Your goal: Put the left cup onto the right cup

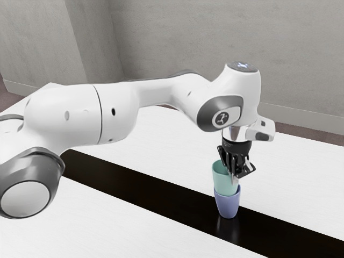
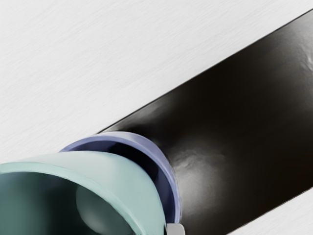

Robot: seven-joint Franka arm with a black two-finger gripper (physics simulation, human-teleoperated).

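Looking from your hand (image 1: pixel 237 165) outward, you find it clamped on the rim of the teal cup (image 1: pixel 224 179), which already sits partly inside the blue cup (image 1: pixel 228 205) and seems slightly tilted. Beneath them the black strip (image 1: pixel 161 196) crosses the white worktop (image 1: pixel 301 161). You are at the placing step. Next, I judge, you should part the fingers and lift straight up.
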